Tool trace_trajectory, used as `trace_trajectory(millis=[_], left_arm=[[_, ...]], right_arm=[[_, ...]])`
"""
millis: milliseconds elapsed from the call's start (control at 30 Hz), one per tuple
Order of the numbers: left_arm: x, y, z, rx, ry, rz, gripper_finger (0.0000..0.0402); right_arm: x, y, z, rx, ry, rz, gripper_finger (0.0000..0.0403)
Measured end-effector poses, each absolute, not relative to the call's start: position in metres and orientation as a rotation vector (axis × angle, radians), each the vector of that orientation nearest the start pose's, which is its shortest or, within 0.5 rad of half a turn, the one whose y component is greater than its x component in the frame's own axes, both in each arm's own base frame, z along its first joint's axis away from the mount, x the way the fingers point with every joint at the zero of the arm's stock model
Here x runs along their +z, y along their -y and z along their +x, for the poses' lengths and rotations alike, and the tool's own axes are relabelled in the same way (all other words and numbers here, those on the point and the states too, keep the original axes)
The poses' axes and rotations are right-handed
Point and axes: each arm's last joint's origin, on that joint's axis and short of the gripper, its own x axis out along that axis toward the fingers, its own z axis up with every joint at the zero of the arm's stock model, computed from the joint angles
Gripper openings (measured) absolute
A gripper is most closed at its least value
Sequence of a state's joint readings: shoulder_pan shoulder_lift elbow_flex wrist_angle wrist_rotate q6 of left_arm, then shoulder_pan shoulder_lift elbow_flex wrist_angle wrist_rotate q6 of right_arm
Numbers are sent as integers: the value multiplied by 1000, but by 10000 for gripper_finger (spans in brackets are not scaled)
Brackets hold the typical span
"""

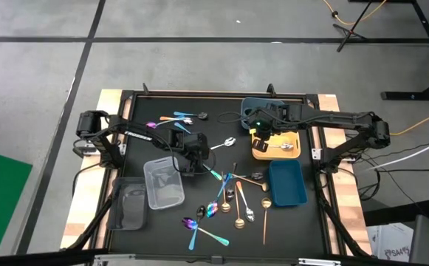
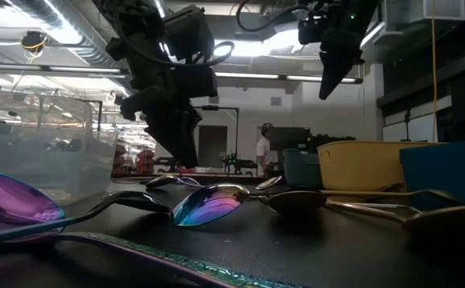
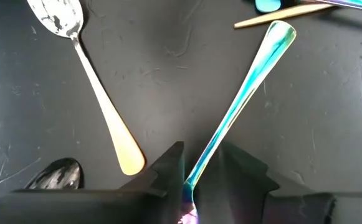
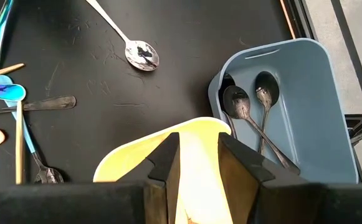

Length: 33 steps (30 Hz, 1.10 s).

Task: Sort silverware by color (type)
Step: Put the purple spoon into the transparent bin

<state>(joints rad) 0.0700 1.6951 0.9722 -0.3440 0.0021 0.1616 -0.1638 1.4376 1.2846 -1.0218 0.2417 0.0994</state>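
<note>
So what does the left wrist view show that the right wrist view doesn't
Only the left wrist view: the left gripper with its jaws on either side of an iridescent teal spoon handle, and beside it a gold-handled spoon on the black mat.

Only the right wrist view: the right gripper over the yellow tray, and the grey-blue tray holding three dark spoons.

Both show loose spoons on the same scratched black mat; I cannot match any single spoon across them.

Clear tray [image 1: 164,185] left; yellow tray [image 1: 276,145], grey-blue tray [image 1: 255,108], blue tray [image 1: 286,184] right.
</note>
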Motion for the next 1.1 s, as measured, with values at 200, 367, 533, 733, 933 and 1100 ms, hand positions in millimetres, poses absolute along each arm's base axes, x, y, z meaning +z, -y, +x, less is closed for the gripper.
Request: trace_trajectory(millis=[200,367,533,733,933,1100], left_arm=[[162,-23,323,-28,-1072,113,126],[149,-23,326,-62,-1105,159,128],[133,-23,329,-80,-1145,172,122],[130,-23,330,-85,-1157,171,100],[131,-22,329,-87,-1153,169,56],[131,-23,330,-85,-1150,173,24]], right_arm=[[299,51,268,-416,-1162,41,97],[299,51,268,-416,-1162,40,97],[298,51,268,-415,-1163,40,97],[298,51,268,-415,-1163,40,97],[298,51,268,-415,-1163,40,97],[298,51,268,-415,-1163,39,97]])
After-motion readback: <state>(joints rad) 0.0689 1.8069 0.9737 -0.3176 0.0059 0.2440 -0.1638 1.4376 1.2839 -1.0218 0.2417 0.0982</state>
